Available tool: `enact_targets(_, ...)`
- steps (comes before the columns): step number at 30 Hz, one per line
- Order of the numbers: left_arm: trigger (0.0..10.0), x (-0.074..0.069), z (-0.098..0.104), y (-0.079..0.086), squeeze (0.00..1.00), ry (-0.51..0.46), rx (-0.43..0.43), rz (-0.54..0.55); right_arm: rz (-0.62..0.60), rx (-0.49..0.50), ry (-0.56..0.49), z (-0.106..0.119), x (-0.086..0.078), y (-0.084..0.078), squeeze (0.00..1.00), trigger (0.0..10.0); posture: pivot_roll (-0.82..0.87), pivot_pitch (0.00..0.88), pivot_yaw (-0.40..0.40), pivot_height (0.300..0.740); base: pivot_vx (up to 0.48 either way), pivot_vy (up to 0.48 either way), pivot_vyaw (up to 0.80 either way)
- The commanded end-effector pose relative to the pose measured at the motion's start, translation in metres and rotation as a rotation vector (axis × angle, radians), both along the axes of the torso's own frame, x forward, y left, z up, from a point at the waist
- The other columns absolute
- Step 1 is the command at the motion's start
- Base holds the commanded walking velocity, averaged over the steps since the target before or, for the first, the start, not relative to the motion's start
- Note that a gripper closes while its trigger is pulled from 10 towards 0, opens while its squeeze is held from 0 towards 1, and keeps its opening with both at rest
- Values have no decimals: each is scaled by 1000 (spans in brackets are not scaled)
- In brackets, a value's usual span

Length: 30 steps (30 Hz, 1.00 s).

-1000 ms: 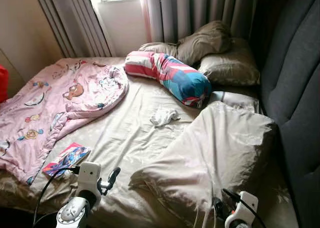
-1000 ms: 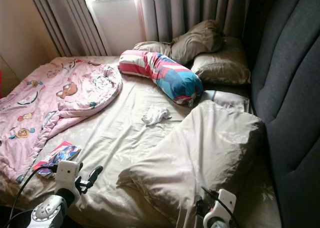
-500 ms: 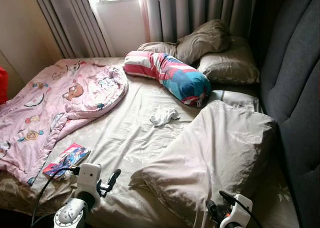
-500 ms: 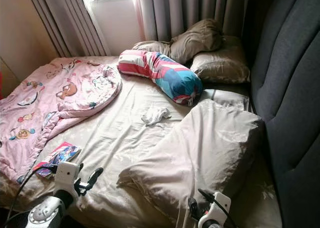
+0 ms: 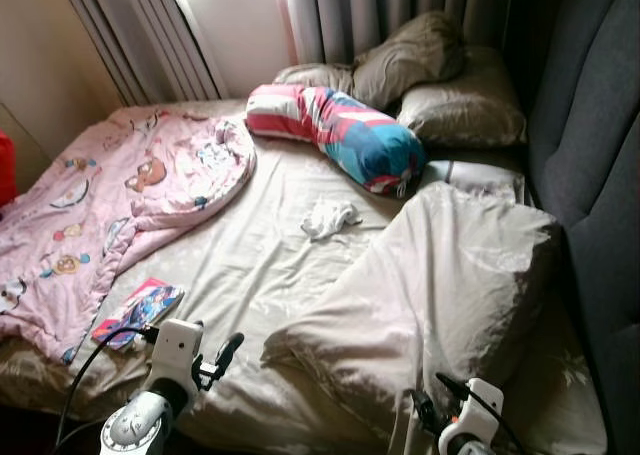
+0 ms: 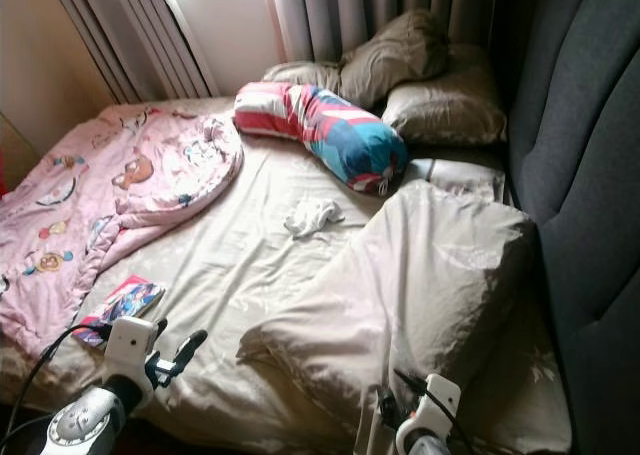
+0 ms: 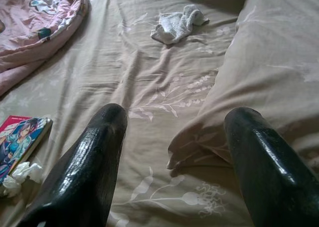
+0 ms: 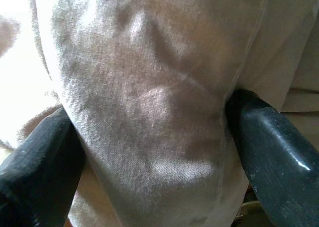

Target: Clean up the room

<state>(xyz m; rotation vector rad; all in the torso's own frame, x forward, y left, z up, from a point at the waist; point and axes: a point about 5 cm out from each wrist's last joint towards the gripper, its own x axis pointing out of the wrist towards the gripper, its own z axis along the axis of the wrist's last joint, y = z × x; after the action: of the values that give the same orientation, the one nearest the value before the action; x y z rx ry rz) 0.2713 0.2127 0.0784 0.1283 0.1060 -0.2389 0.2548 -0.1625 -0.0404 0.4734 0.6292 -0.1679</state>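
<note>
- Step in hand, as judged: the bed is being tidied, starting w/ the large beige pillow [image 5: 440,285] at lower right of the frame, lying askew across the beige sheet [image 5: 260,265].
- Right gripper [image 8: 154,137]: fingers are set apart, one on each side of a fold of the pillow's fabric; a firm clamp can't be confirmed.
- Left gripper [image 7: 172,152]: fingers spread wide, nothing between them, held over the sheet near the pillow's near corner, bottom left-centre of frame.
- Next move prob. calls for closing on the fabric and lifting or dragging the pillow toward the headboard [image 5: 600,145] at right.
- Around: striped bolster [image 5: 340,140] upper centre, two brown pillows [image 5: 440,85] behind it, pink cartoon blanket [image 5: 120,205] at left.
- Loose bits to be cleared: small white cloth [image 5: 330,218] mid-frame, comic book [image 5: 140,311] lower left, crumpled tissue [image 7: 17,177] by it.
</note>
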Motion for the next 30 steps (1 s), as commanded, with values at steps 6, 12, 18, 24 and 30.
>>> enact_targets(6, 10000, -3, 7, 7, 0, -1, 12, 19, -2, 34, 48, -8, -8, 13, 0, 0, 107, 203, 158, 674, 0, 0, 0)
enact_targets(12, 10000, -5, 11, 7, 0, -6, 12, 30, 2, 43, 47, -9, -10, 14, 0, 0, 113, 206, 155, 674, 0, 0, 0)
enact_targets(18, 10000, -6, 13, 9, 0, -6, 13, 40, -1, 45, 47, -10, -12, 13, 0, 0, 108, 199, 160, 674, 0, 0, 0)
enact_targets(24, 10000, -5, 13, 11, 0, -2, 15, 51, -7, 44, 50, -12, -15, 10, 0, 0, 109, 176, 158, 674, 0, 0, 0)
enact_targets(30, 10000, -1, 12, 14, 0, -2, 17, 69, -17, 42, 62, -14, -18, 7, 0, 0, 99, 150, 151, 674, 0, 0, 0)
